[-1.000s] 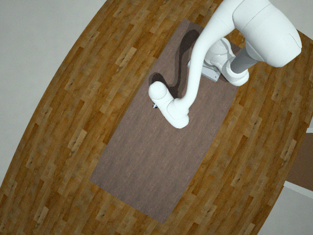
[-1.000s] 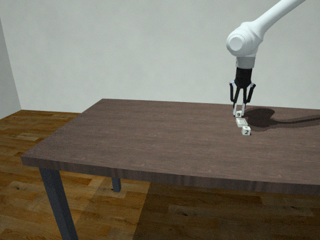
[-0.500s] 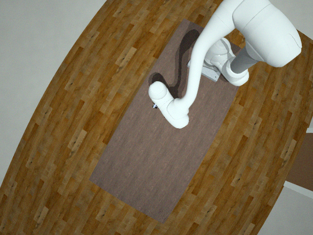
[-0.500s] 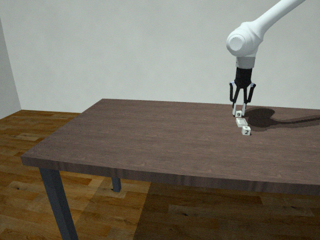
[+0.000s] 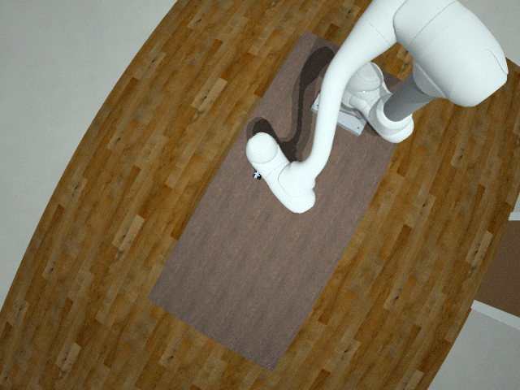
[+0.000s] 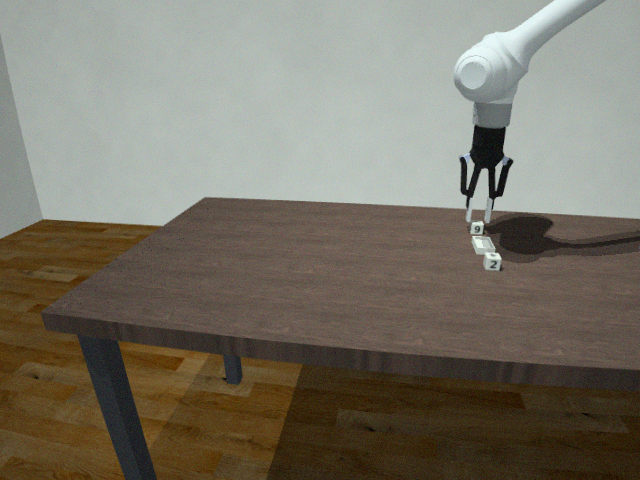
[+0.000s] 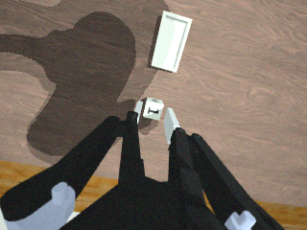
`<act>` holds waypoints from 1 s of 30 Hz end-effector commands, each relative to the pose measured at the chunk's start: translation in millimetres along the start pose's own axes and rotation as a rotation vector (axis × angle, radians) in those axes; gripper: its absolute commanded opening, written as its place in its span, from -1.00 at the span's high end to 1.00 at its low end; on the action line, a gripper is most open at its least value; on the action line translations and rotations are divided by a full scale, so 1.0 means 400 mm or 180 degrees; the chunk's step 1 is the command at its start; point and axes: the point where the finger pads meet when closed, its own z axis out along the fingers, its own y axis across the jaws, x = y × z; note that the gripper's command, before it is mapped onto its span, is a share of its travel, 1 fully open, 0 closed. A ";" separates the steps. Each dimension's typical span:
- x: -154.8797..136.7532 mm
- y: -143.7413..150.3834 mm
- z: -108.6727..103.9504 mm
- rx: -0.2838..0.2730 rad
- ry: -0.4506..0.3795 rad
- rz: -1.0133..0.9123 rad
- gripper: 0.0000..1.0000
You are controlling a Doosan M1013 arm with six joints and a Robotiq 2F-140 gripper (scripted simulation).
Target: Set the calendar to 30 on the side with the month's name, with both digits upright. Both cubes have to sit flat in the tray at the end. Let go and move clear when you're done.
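Exterior view has the white cube marked 9 (image 6: 477, 228) (image 7: 153, 109) sitting on the table (image 5: 260, 260) (image 6: 310, 268) (image 7: 240, 96) right under the gripper (image 5: 257, 175) (image 6: 478, 221) (image 7: 153, 111), and look at those fingertips, just above it, one toward either side! The fingers are partly open, a modest gap between them, holding nothing. From the wrist, a 1 shows on that cube's upper face, lying sideways in the picture. Out in front of the gripper, toward the exterior camera, comes the white tray (image 6: 483, 245) (image 7: 171, 42), near the cube and apart from it, with neither cube inside. Farther out that same way, past the tray, sits the cube marked 2 (image 6: 492, 261), also on the table. And the pose? Fingers pointing straight down, wrist upright above them, while the white arm (image 5: 331, 105) (image 6: 488, 67) slants up and away. From the top, its rounded wrist covers most of the gripper, just a small piece peeking out.

gripper (image 5: 257, 174) (image 6: 478, 220) (image 7: 153, 111) raised, fingertips lifted from beside the 9-faced cube (image 6: 477, 227) (image 7: 153, 108) to above it
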 end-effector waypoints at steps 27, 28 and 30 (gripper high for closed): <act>0.000 0.000 -0.169 0.0000 0.0001 0.0000 -1.00; 0.000 0.000 -0.169 0.0000 0.0001 0.0000 -1.00; 0.000 0.000 -0.169 0.0000 0.0001 0.0000 -1.00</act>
